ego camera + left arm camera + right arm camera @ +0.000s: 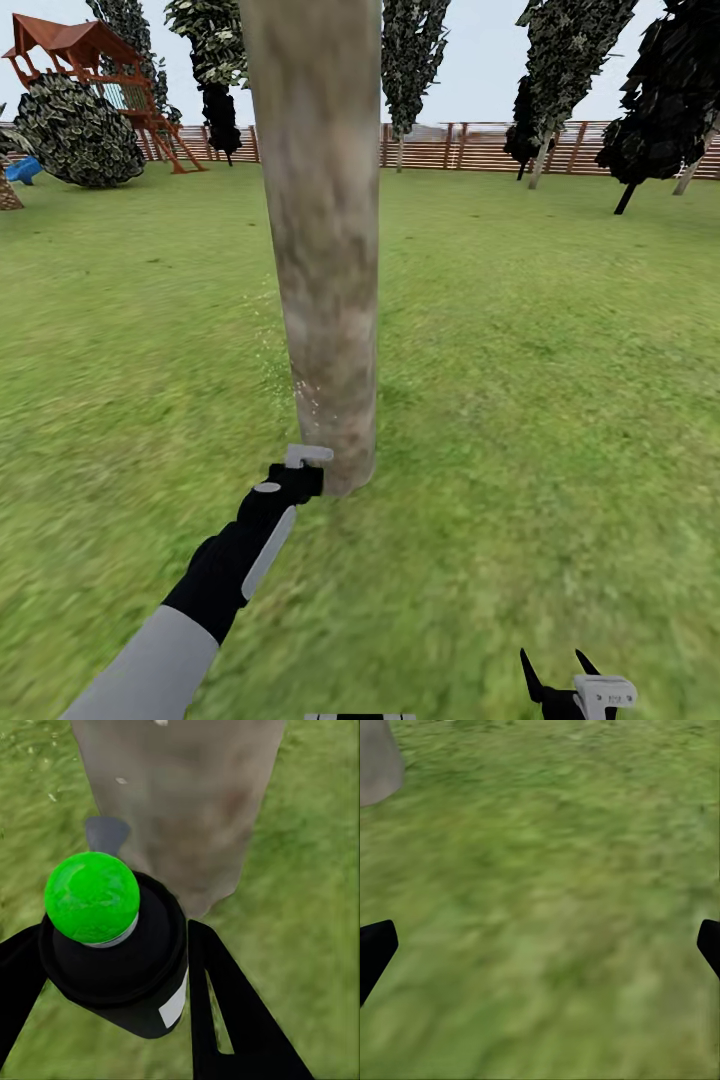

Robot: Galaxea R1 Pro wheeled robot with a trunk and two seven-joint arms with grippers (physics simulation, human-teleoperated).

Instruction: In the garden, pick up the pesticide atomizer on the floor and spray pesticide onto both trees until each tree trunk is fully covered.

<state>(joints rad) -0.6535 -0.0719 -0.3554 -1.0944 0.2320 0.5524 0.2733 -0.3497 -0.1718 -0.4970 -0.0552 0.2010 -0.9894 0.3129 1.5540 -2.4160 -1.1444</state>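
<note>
Green lawn point(560, 400) surrounds a thick tree trunk point(325, 250). Left pincer point(112, 967) is clamped on the dark, green-capped pesticide atomizer point(112, 945), near the trunk's base. Right pincer point(540, 945) hangs spread apart over grass.

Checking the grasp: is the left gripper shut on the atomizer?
Shut: left gripper fingers flank the pesticide atomizer before the tree trunk.

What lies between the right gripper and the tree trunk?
Bare grass: in the head view, lawn separates the open right gripper from the tree trunk.
</note>
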